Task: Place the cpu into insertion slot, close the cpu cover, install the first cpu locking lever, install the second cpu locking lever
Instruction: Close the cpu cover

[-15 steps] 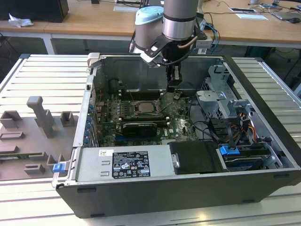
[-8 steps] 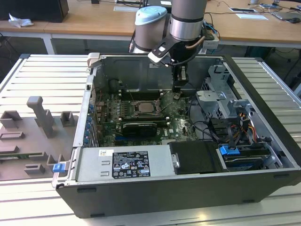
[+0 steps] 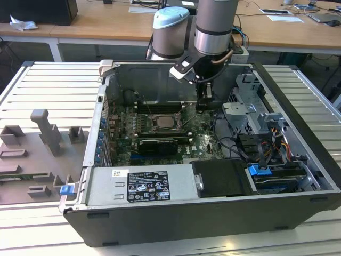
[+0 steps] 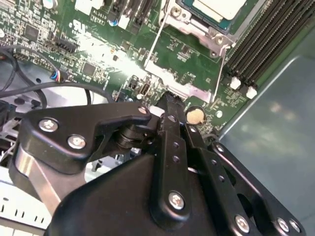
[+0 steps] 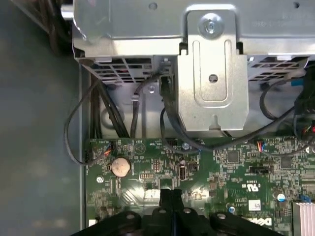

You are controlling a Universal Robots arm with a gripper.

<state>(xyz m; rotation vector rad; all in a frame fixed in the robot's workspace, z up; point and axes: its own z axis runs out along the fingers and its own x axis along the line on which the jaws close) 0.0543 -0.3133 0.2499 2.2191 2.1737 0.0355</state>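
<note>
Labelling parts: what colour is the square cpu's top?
Pale silver-beige; the small flat square cpu shows best in the second wrist view.

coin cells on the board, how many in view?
1. The coin cell sits at the edge of the motherboard, close to the gripper, which may hide others.

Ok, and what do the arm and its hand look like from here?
The arm is grey metallic tubing with a pale blue joint cap. The hand is black, built of flat linkage bars fastened with silver screws.
</note>
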